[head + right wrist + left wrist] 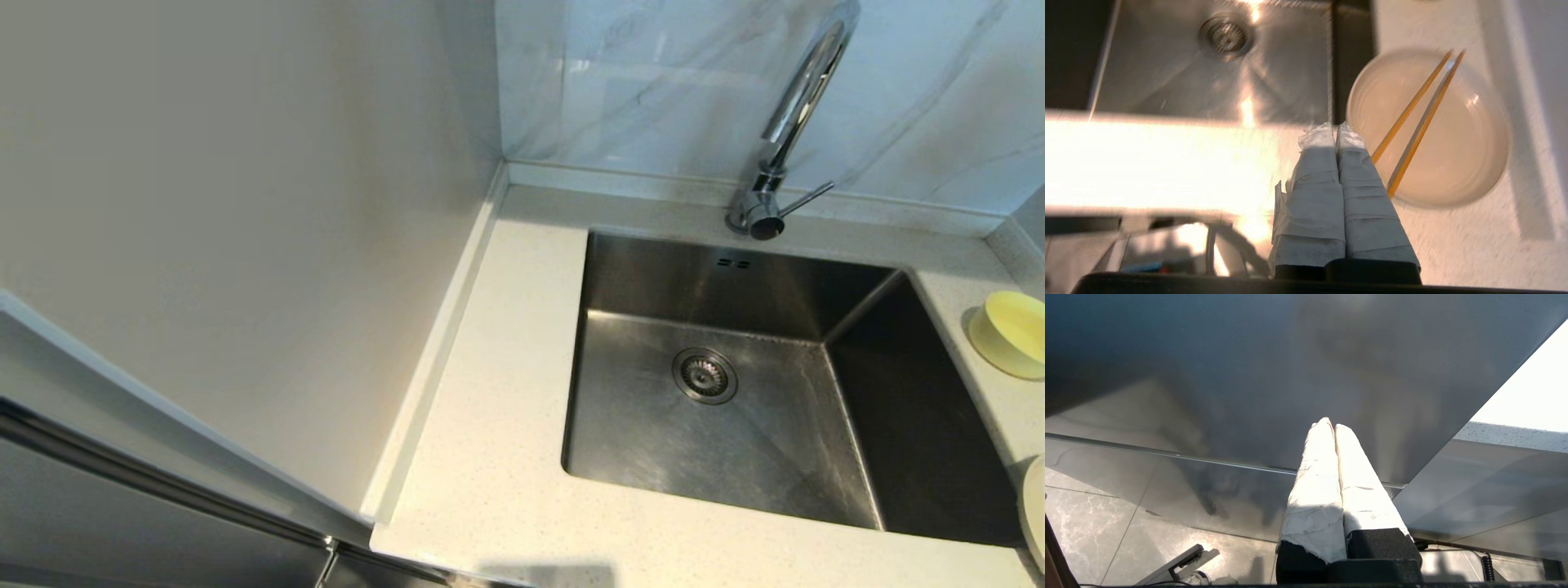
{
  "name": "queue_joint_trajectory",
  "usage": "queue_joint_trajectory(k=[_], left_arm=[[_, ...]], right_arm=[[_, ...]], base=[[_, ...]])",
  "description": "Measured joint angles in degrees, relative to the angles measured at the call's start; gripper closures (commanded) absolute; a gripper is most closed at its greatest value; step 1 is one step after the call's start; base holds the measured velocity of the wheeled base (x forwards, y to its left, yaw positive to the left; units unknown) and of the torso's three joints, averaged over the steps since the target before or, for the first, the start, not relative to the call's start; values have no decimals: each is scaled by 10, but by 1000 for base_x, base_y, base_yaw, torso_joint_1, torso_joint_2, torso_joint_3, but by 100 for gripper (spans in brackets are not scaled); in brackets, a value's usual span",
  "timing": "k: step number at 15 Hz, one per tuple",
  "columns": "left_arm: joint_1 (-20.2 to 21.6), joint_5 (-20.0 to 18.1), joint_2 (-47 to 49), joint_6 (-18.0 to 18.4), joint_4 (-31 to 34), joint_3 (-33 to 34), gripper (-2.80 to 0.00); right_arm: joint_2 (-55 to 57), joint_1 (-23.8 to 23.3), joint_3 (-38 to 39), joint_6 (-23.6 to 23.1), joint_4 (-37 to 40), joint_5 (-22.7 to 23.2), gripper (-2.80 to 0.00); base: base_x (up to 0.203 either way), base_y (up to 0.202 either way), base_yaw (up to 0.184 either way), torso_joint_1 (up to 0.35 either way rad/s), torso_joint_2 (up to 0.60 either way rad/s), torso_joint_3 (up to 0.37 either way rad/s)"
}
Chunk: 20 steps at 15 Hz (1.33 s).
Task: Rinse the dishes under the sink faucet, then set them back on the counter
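- The right hand [1336, 127] is hovering low over the near edge of the tabletop [1453, 241], its two tape-wrapped fingers [1310, 196] pressed together and gripping nothing.
- Just past those fingertips, the white round dish [1457, 163] is sitting on the tabletop to the right of the sink [1216, 85], close beside the basin's rim — in the head view only a sliver of it [1035, 510] is showing at the right border.
- The pair of thin brown wooden chopsticks [1419, 118] is lying across the dish, side by side and nearly parallel, with the far tips reaching the dish's rim.
- The left hand [1329, 422] is hanging higher than the tabletop, in front of a dark glossy cabinet front [1290, 375] — its white-wrapped fingers [1314, 490] are closed against each other, with nothing between them.
- In the head view, the square stainless steel basin [637, 433] is sitting sunk into the off-white speckled tabletop [490, 408], with the round drain strainer [704, 375] in its floor and two small overflow slots [733, 263] on its far wall.
- Further back on the right-hand strip of tabletop, the small pale yellow bowl [1012, 333] is resting, cut partly by the picture's edge, well apart from the dish.
- Behind the basin, the chrome gooseneck faucet [804, 90] is rising from its round base, its thin side lever [807, 198] pointing out to the right.
- The grey-veined marble wall [653, 82] is standing behind everything.
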<state>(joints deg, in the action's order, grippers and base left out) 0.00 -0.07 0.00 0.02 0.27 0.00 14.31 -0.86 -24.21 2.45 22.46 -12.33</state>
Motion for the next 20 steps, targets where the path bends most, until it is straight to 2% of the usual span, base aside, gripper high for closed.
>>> queue_joint_trajectory(k=[2, 3, 5, 8, 12, 16, 20], left_arm=[[0, 0, 0, 0, 0, 0, 0], [0, 0, 0, 0, 0, 0, 0], [0, 0, 0, 0, 0, 0, 0], [0, 0, 0, 0, 0, 0, 0], [0, 0, 0, 0, 0, 0, 0], [0, 0, 0, 0, 0, 0, 0], [0, 0, 0, 0, 0, 0, 0]], right_arm=[[-79, 6, 24, -6, 85, 38, 0], [-101, 7, 44, -8, 99, 51, 0], [-127, 9, 111, -22, 47, 57, 0], [-141, 9, 183, -35, -111, 75, 0], [-144, 9, 223, -65, -173, 119, 0], [-145, 9, 241, -19, -217, 112, 0], [-145, 10, 242, -13, -216, 111, 0]], base=[[0, 0, 0, 0, 0, 0], [0, 0, 0, 0, 0, 0], [0, 0, 0, 0, 0, 0], [0, 0, 0, 0, 0, 0], [0, 0, 0, 0, 0, 0], [0, 0, 0, 0, 0, 0], [0, 0, 0, 0, 0, 0]])
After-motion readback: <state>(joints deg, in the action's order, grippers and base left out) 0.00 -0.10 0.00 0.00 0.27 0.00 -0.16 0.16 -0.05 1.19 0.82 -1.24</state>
